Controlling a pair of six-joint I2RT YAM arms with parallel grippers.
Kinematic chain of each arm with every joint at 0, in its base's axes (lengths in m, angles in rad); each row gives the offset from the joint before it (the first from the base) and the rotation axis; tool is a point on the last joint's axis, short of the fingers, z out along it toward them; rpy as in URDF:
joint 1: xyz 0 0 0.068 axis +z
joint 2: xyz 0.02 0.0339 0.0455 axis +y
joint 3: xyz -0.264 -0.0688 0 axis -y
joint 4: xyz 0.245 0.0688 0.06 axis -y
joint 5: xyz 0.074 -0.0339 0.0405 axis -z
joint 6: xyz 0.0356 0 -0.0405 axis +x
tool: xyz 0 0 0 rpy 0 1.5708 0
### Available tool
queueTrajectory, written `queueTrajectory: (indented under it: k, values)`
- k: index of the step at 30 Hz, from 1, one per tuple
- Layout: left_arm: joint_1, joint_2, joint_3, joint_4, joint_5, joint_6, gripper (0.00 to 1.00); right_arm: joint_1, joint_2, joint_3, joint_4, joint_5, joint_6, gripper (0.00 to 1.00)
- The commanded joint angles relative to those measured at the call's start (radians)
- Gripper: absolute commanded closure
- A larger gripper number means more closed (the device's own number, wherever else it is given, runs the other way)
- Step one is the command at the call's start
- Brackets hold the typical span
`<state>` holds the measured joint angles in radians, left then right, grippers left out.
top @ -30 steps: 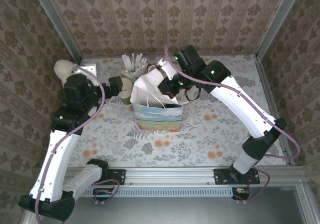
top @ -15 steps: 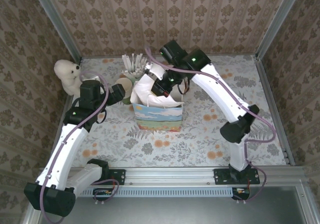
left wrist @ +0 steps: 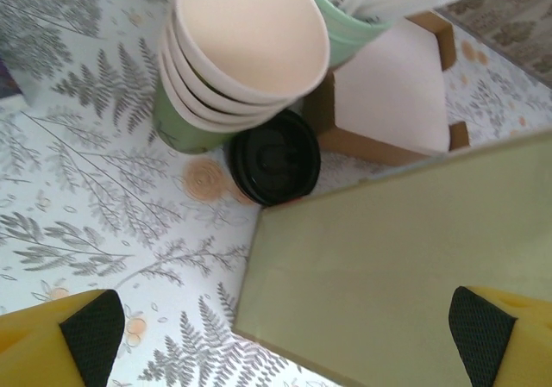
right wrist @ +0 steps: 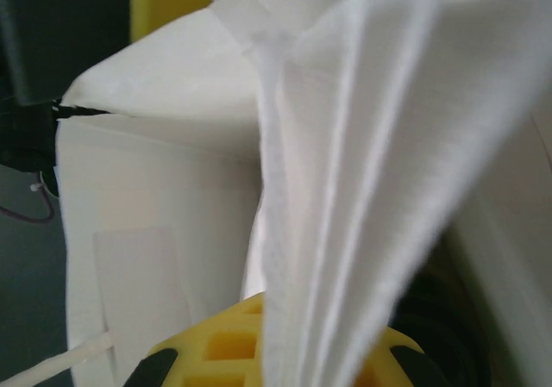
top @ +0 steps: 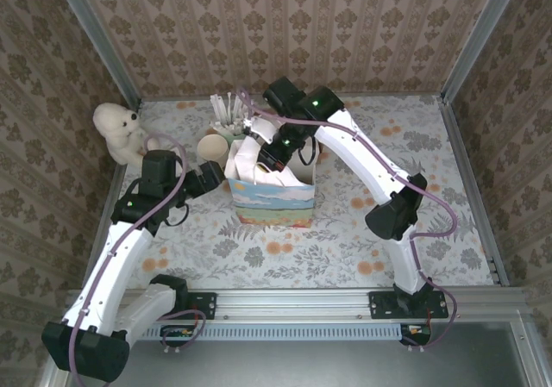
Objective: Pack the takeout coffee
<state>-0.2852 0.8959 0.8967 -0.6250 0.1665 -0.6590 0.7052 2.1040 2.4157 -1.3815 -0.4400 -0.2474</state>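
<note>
A table (top: 362, 232) covered in a pale cloth printed with leaves and orange flowers sits between walls (top: 259, 25) of beige damask wallpaper with bare metal posts in the corners. The right arm (top: 379, 171) rises from its base, bends sharply at the elbow and arches back over the tall paper bag (top: 274, 204), which has a landscape print on its front and stands at mid-table. The right gripper (right wrist: 276, 357) has its yellow jaws pinched on a fold of the white tissue paper inside the bag. The left arm (top: 121, 240) leans forward, low, on the bag's left side. The left gripper (top: 217, 175) has its jaws spread wide and holds nothing.

A white plush bear (top: 116, 128) sits in the far-left corner. A stack of cream paper cups (left wrist: 250, 51) leans against a pale green holder (left wrist: 345, 42) of white sticks. A small pile of glossy black round cup lids stands on the cloth touching that stack, just beside the bag's corner.
</note>
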Motion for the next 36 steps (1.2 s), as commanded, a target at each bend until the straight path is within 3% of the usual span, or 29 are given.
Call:
queueTrajectory:
  k: [1, 10, 19, 26, 36]
  values:
    - [0.006, -0.014, -0.015, 0.031, 0.096, -0.028, 0.0, 0.03, 0.04, 0.008, -0.034, 0.035, 0.027, 0.96]
    - [0.006, -0.016, -0.012, 0.03, 0.149, -0.021, 0.0, 0.06, 0.066, -0.06, 0.016, 0.078, 0.013, 0.93]
    - [0.006, -0.034, -0.03, 0.025, 0.111, -0.032, 0.0, 0.069, 0.074, -0.156, 0.091, 0.134, -0.001, 0.91]
    - [0.008, -0.024, -0.057, 0.042, 0.103, -0.043, 0.0, 0.088, 0.092, -0.121, 0.045, 0.196, -0.041, 0.69]
    - [0.009, 0.003, -0.056, 0.067, 0.137, -0.065, 0.0, 0.089, -0.024, -0.118, 0.129, 0.23, -0.055, 0.34]
